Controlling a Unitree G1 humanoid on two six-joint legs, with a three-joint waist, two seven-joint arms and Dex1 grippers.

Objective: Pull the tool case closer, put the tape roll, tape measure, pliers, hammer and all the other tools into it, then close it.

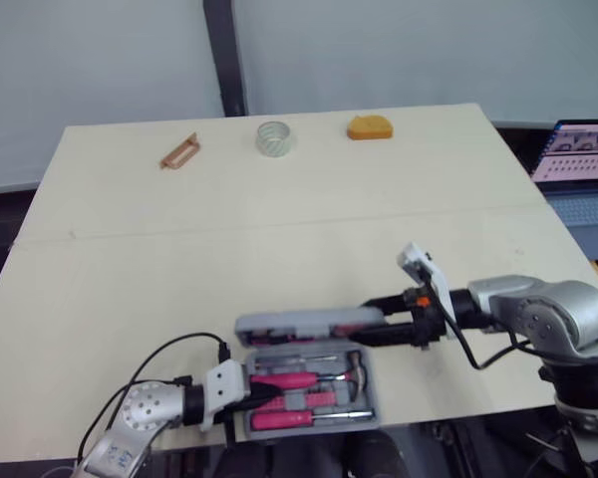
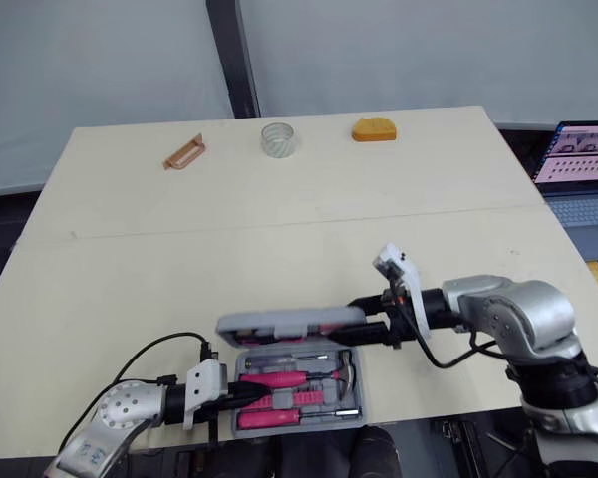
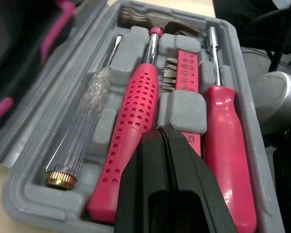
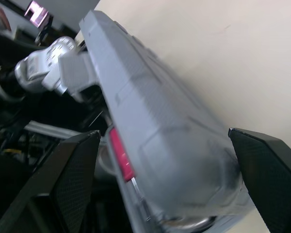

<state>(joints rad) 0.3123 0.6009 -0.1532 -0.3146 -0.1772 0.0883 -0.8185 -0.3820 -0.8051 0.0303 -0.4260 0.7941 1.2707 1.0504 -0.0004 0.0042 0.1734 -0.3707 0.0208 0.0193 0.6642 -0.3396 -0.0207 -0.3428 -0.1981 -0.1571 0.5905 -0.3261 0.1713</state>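
The tool case (image 3: 26,189) sits open at the near edge of the counter (image 1: 279,229), with the hammer (image 3: 136,121) and a pink screwdriver (image 3: 225,145) bedded in its tray. I see my left pincer (image 3: 161,131) pinched closed on nothing, tips over the tray. My right pincer (image 1: 374,321) is spread wide around the right end of the half-raised lid (image 1: 299,326). A clear glass (image 1: 275,137) and a yellow block lie along the far edge.

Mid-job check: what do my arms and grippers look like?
Left arm: silver perforated joint, white wrist block, looping black cable. Right arm: smooth silver-grey shells, white bracket, orange mark, black cable. Left gripper and right gripper: black wedge-shaped fingers.
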